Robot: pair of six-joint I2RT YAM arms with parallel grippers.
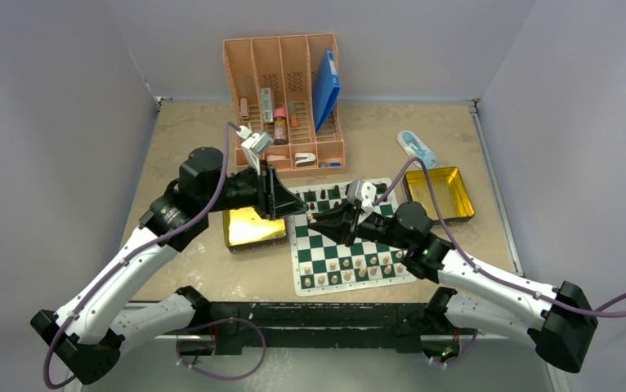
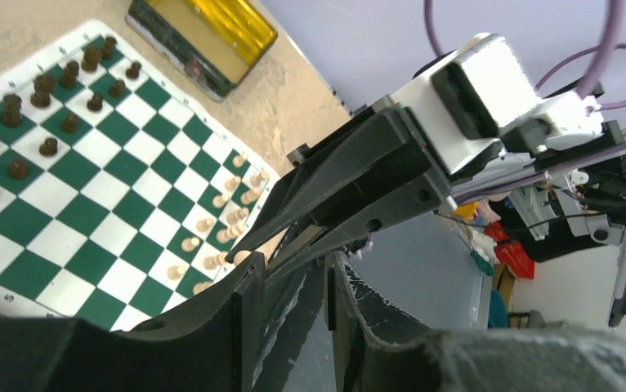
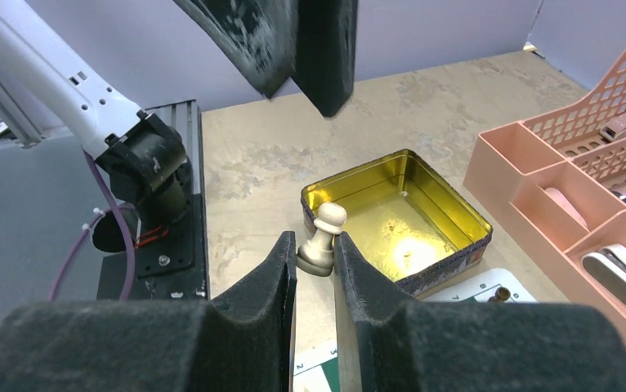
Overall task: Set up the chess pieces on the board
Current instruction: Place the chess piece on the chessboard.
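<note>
The green-and-white board [image 1: 297, 282] lies on the table, also in the left wrist view [image 2: 114, 204]. Dark chess pieces [image 1: 326, 196] stand along its far rows and pale chess pieces [image 1: 351, 265] along its near rows. My right gripper [image 3: 314, 245] is shut on a pale pawn [image 3: 324, 241] and holds it in the air beside the left gold tin [image 3: 391, 212]. In the top view it [image 1: 316, 219] is over the board's left edge. My left gripper [image 2: 297, 265] is narrowly open and empty, tip to tip with the right one [image 1: 293, 208]. Its fingers [image 3: 326, 57] hang just above the pawn.
A gold tin [image 1: 252, 227] sits left of the board and another [image 1: 440, 194] at its far right. A pink organiser [image 1: 289, 98] with pens, bottles and a blue folder stands behind the board. A blue-and-white object [image 1: 416, 149] lies near the right tin.
</note>
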